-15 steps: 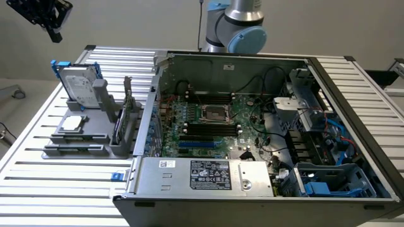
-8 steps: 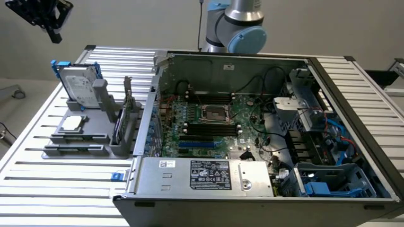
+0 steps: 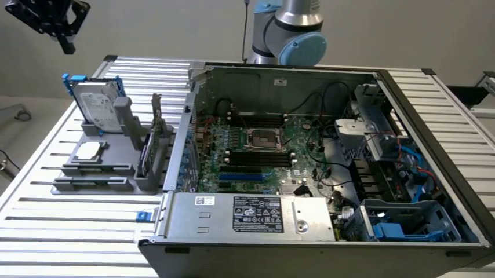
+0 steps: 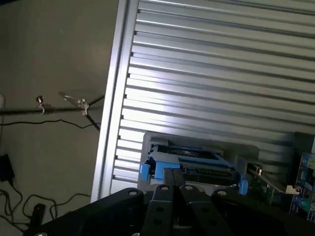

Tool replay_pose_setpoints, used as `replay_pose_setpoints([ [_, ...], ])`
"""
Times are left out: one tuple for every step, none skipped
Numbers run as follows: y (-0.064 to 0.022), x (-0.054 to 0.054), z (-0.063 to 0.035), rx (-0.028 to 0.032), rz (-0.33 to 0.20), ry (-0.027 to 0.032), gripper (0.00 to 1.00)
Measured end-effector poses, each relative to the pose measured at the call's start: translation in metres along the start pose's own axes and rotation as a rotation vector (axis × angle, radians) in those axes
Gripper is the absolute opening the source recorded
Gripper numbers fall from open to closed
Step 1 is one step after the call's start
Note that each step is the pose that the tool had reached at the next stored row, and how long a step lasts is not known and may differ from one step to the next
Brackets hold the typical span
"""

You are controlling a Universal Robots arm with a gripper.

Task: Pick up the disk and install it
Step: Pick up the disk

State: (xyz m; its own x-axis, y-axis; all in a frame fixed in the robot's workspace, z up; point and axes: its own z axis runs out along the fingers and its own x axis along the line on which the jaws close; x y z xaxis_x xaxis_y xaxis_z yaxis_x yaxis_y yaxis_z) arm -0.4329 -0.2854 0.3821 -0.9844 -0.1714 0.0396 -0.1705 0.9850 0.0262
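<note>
Clenched empty fingers [image 4: 165, 196], slatted aluminium table [image 4: 221, 73], disk [image 3: 99, 104] upright in grey stand [image 3: 101, 171], cabled floor [image 4: 49, 49].

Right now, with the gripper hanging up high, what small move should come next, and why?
Probably open the black gripper first: it hangs shut, high above the upright silver-grey hard drive in its blue carrier, which stands untouched in the grey plastic holder, and shut jaws cannot straddle it.

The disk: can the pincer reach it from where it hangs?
Probably yes. The disk stands upright in its grey holder with its top edge bare, and the shut pincer hangs above it with nothing between.
</note>
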Motion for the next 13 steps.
replay_pose_setpoints([
  [0.0,0.0,0.0003,0.0007,-0.017,0.0004,0.11],
  [0.0,0.0,0.0007,0.0014,-0.037,0.0009,0.11],
  [0.0,0.0,0.001,0.0021,-0.055,0.0014,0.11],
  [0.0,0.0,0.0013,0.0029,-0.072,0.0018,0.11],
  [-0.0001,-0.0001,0.0016,0.0036,-0.09,0.0023,0.11],
  [0.0,-0.0001,0.0019,0.0043,-0.108,0.0029,0.11],
  [-0.0001,-0.0001,0.0022,0.0051,-0.128,0.0032,0.11],
  [-0.0001,-0.0001,0.0025,0.0058,-0.146,0.0037,0.11],
  [-0.0001,-0.0001,0.0028,0.0065,-0.164,0.0042,0.11],
  [-0.0001,-0.0001,0.0032,0.0072,-0.182,0.0048,0.11],
  [-0.0001,-0.0001,0.0035,0.0079,-0.2,0.0051,0.11],
  [-0.0001,-0.0002,0.0038,0.0086,-0.218,0.0056,0.11],
  [-0.0001,-0.0002,0.0041,0.0094,-0.236,0.0061,0.11],
])
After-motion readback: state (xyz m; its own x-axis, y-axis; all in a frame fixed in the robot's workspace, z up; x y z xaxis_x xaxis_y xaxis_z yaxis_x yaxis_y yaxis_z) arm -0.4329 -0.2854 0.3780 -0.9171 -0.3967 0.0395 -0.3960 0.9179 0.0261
